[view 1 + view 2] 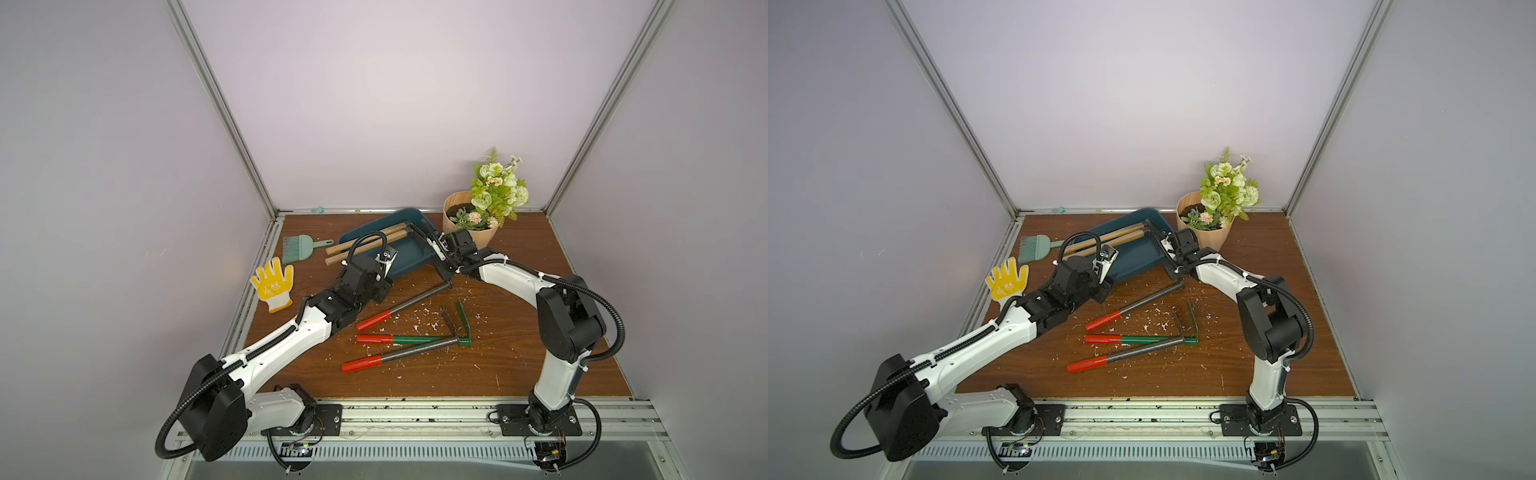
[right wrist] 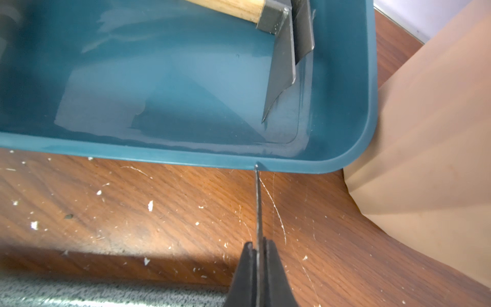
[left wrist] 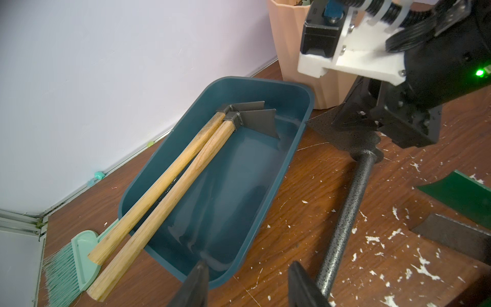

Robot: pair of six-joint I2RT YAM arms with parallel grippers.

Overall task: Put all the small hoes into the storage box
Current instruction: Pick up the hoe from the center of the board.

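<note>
The storage box (image 1: 411,255) (image 1: 1138,254) (image 3: 239,186) (image 2: 186,93) is a dark teal tray at the back of the table. Two wooden-handled hoes (image 1: 374,240) (image 3: 172,180) lie in it, their handles sticking out over its end. The small hoe (image 1: 419,297) (image 3: 345,207) has a speckled grey shaft and a red grip, and its shaft rests on the table. My right gripper (image 1: 435,249) (image 1: 1168,247) (image 2: 258,245) is shut on its thin blade (image 2: 257,202), whose tip reaches the box's rim. My left gripper (image 1: 390,279) (image 3: 247,263) stands open over the box's near corner, beside the shaft.
A peach flowerpot (image 1: 469,235) (image 3: 292,53) with flowers stands at the right end of the box. A green brush (image 1: 299,247) and a yellow glove (image 1: 272,282) lie at the left. Two more red-handled tools (image 1: 399,340) (image 1: 386,360) and white flakes lie mid-table.
</note>
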